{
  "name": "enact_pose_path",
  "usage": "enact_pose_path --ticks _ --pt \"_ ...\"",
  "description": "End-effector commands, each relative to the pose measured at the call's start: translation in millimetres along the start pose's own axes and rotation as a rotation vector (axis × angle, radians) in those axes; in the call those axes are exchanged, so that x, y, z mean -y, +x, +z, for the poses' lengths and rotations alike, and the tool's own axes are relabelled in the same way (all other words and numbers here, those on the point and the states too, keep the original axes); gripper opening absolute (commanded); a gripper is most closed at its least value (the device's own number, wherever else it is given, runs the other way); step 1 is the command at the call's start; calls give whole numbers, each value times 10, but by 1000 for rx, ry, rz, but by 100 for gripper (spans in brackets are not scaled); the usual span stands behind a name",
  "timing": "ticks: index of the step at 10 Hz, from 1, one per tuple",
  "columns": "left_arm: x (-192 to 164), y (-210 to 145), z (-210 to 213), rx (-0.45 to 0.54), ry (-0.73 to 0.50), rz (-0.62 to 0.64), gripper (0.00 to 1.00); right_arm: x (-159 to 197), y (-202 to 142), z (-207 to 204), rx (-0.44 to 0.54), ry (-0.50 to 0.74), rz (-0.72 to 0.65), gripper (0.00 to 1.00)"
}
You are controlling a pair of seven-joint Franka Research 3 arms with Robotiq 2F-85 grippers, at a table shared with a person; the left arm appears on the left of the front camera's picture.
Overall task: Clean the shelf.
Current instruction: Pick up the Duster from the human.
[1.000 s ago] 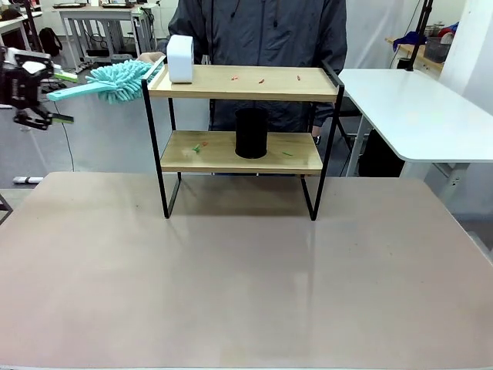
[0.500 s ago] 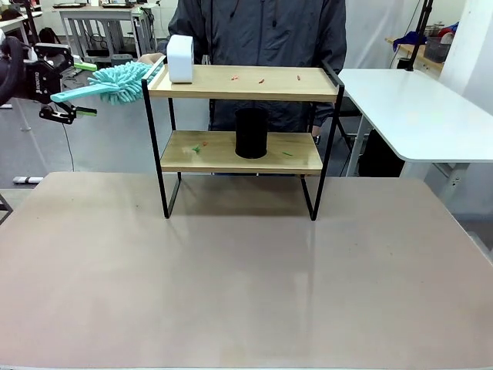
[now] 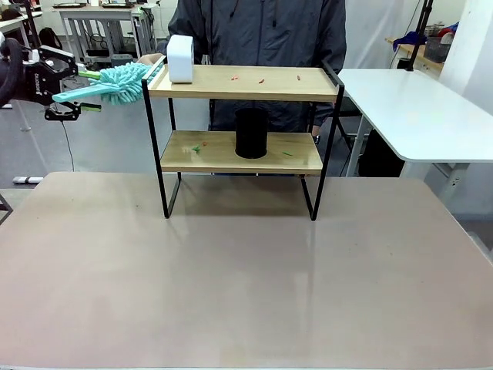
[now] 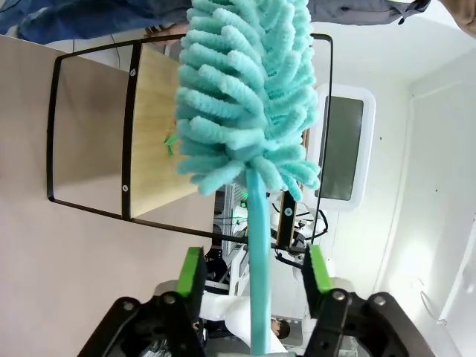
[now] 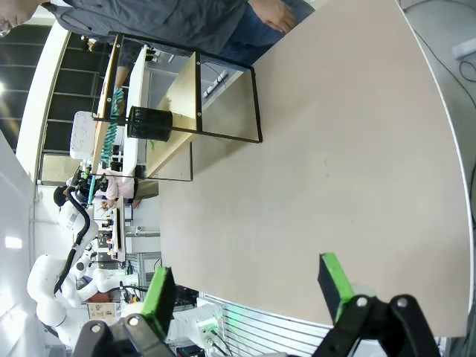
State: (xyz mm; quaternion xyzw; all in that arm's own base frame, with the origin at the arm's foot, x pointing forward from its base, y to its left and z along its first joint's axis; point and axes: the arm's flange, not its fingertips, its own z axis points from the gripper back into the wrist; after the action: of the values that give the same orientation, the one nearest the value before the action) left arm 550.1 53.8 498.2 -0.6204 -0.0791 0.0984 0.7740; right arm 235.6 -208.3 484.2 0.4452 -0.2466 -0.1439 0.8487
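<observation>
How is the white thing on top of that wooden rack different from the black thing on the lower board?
The white box sits at the left end of the top board of the shelf; the black container stands near the middle of the lower board. The white box is blocky with rounded corners; the black container is a round cylinder. Both stand upright on boards littered with small scraps.

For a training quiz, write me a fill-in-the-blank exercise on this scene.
The left tool, jaws open, straddles the ___ of the duster. The box on the top board of the shelf is ___. The cylinder on its lower board is ___.
Missing words: handle; white; black.
</observation>
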Motion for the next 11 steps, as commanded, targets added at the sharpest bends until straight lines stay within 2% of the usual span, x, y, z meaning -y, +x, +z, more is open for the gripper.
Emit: enact_pose_path --ticks 1,8,10,11 --pt "19 -54 1 15 -29 3 0 -8 19 11 10 18 24 100" --pt "22 -112 31 25 -50 -23 0 -8 19 11 10 18 24 100" --pt "118 -218 206 3 -72 -37 0 -8 19 11 10 18 24 100" --pt "229 -373 476 -19 -43 -77 0 -8 19 11 10 18 24 100"
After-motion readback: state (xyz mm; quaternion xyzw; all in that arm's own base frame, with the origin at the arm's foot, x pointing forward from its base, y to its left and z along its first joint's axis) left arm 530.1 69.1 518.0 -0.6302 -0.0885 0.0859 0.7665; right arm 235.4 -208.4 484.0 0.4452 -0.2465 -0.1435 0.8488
